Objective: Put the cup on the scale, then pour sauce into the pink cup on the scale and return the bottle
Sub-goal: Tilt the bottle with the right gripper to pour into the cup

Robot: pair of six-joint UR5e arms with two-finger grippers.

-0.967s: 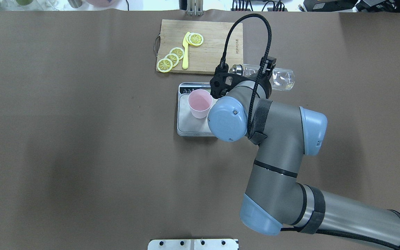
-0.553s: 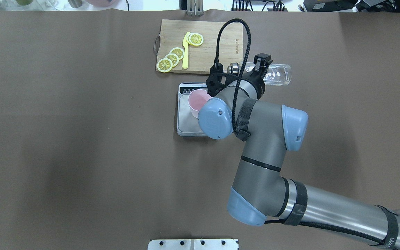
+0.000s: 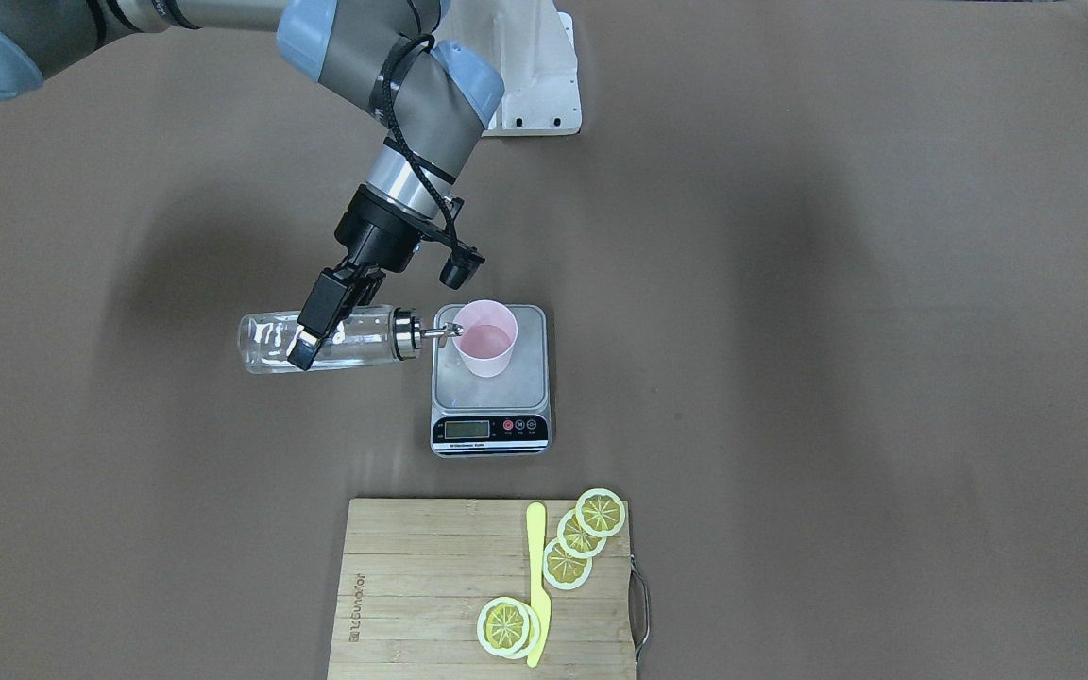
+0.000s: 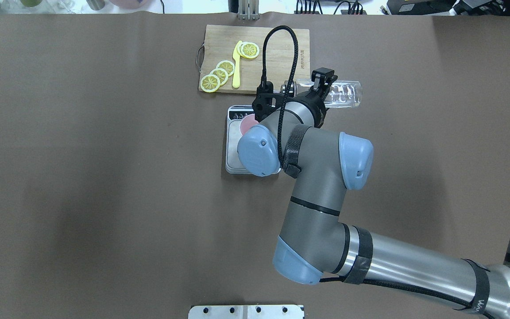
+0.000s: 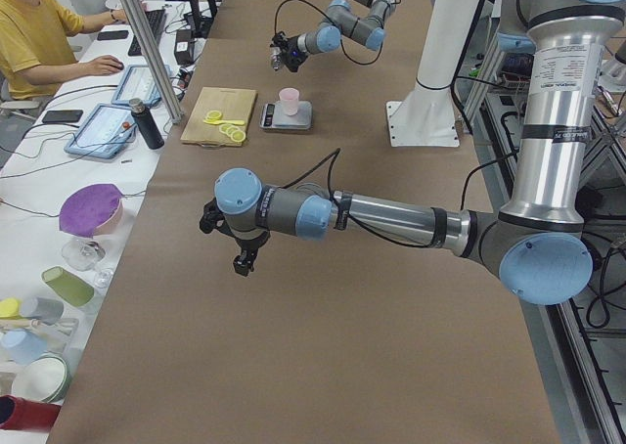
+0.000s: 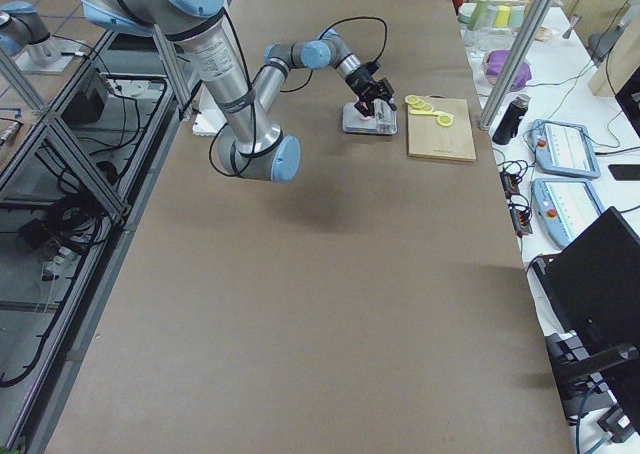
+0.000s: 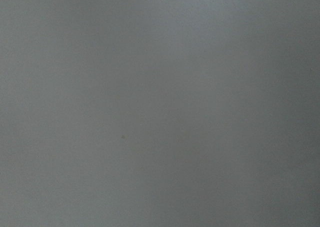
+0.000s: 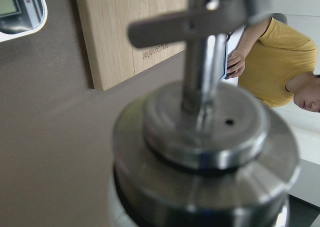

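The bottle [image 3: 365,337] lies level in the air, gripped across its glass body by the right pincer [image 3: 308,337]. The black fingers [image 3: 303,344] are clamped on it, closer to the base than to the cap. The shiny metal cap [image 3: 404,333] points away from the pincer, and the thin spout [image 3: 438,331] reaches just to the rim of the cup [image 3: 487,357]. The cup stands upright on the scale [image 3: 492,395], directly past the spout's tip from the pincer. There looks to be a shallow pool of sauce [image 3: 487,338] inside, though it is so clear I can't swear to it.

The scale's black strip with its display [image 3: 467,429] faces away from the robot. Farther from the pincer on that side lies a wooden cutting board [image 3: 431,586] carrying lemon slices [image 3: 582,538] and a yellow knife [image 3: 536,567].

From the right wrist, the blurred cap fills much of the view. Only a corner of the scale, the board's edge and a person in a yellow shirt [image 8: 280,62] peek past it.

The left pincer [image 5: 241,262] hangs over bare brown table [image 3: 790,283], well apart from the right one and all the objects. It shows only from the far end of the table, so I cannot tell how its jaws stand.
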